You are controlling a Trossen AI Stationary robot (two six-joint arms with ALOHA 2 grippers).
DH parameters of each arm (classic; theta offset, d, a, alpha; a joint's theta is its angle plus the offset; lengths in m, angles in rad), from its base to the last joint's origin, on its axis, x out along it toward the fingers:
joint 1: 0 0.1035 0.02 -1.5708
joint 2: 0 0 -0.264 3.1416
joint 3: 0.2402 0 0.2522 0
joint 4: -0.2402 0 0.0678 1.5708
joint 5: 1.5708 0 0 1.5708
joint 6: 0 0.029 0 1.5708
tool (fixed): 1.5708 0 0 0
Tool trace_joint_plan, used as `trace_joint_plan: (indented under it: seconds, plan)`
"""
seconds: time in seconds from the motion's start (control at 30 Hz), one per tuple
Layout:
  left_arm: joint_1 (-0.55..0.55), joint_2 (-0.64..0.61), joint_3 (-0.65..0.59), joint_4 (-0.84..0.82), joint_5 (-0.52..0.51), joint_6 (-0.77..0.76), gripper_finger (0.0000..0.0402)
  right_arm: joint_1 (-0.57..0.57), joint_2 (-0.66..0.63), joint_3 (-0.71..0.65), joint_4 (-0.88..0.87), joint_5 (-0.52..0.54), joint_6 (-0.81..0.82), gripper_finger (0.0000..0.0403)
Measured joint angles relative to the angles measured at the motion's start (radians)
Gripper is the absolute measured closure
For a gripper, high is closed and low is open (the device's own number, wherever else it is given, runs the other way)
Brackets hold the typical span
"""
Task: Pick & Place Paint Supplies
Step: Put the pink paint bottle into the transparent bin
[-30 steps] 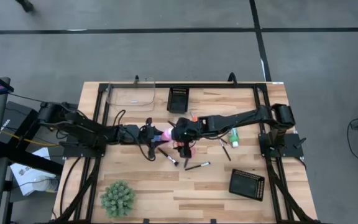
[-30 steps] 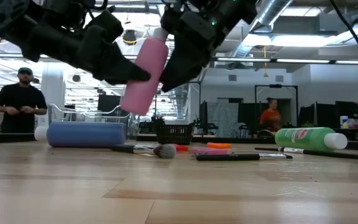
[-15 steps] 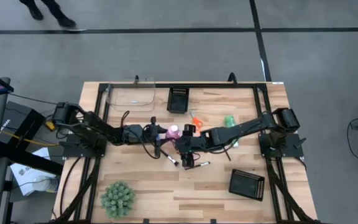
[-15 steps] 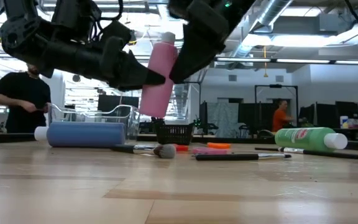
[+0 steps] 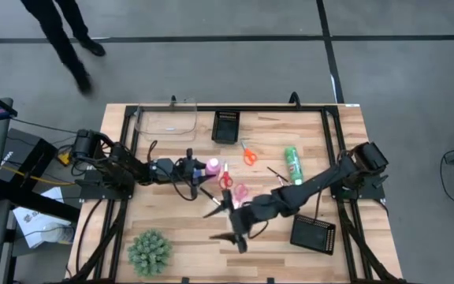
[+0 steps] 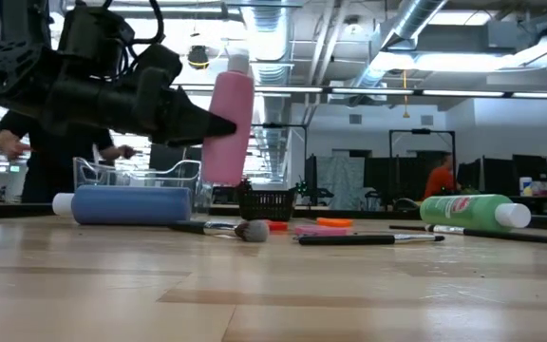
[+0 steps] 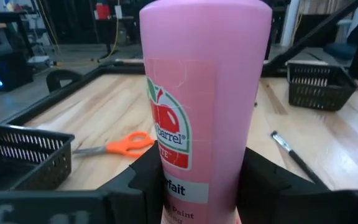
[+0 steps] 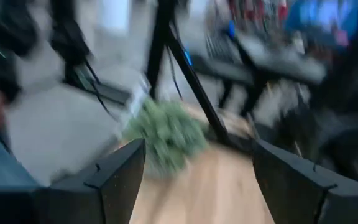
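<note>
The tabletop (image 5: 180,229) is carrying most of the paint supplies, and one is being held up in the air. The left gripper (image 5: 198,167) is pinching the pink bottle (image 6: 229,119) around its middle, with one dark finger on each side. The bottle is standing almost straight, white cap up, above the wood and not touching it.

The right gripper (image 5: 238,234) is hanging high over the front of the tabletop, near the spiky plant (image 5: 149,251). Its fingers are spread wide and nothing is between them.

The blue bottle (image 6: 131,204) is lying on its side under the left arm. The green bottle (image 5: 292,165) is lying on the right side. The orange scissors (image 5: 248,153) are lying near the back, and the red and pink scissors (image 5: 231,184) are lying in the middle. A brush (image 6: 218,228) is lying flat nearby.

I think the carrying step is going on now. Next, the left arm needs to be moving the pink bottle to its drop spot and setting it down gently, without tipping it. I cannot tell which spot that is.
</note>
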Motion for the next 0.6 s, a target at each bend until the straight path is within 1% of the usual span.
trace_joint_plan:
  seconds: [0.1,0.2,0.27,0.43,0.6]
  plan:
    - [0.000,0.000,0.000,0.006,0.011,0.000,0.0265,-0.019,0.000,-0.111,0.200,-0.046,-0.005,0.0122]
    - [-0.001,0.000,0.000,0.012,0.013,0.000,0.0265,-0.047,0.000,-0.221,0.374,-0.065,0.006,0.0122]
    - [-0.001,0.000,0.000,0.017,0.016,0.000,0.0265,-0.065,-0.015,-0.293,0.459,-0.071,0.026,0.0122]
    - [0.000,0.000,0.000,0.019,0.016,-0.012,0.0265,-0.106,-0.096,-0.464,0.581,-0.073,0.059,0.0122]
    - [0.007,0.000,0.000,0.017,0.019,-0.025,0.0265,-0.131,-0.242,-0.631,0.651,-0.072,0.059,0.0122]
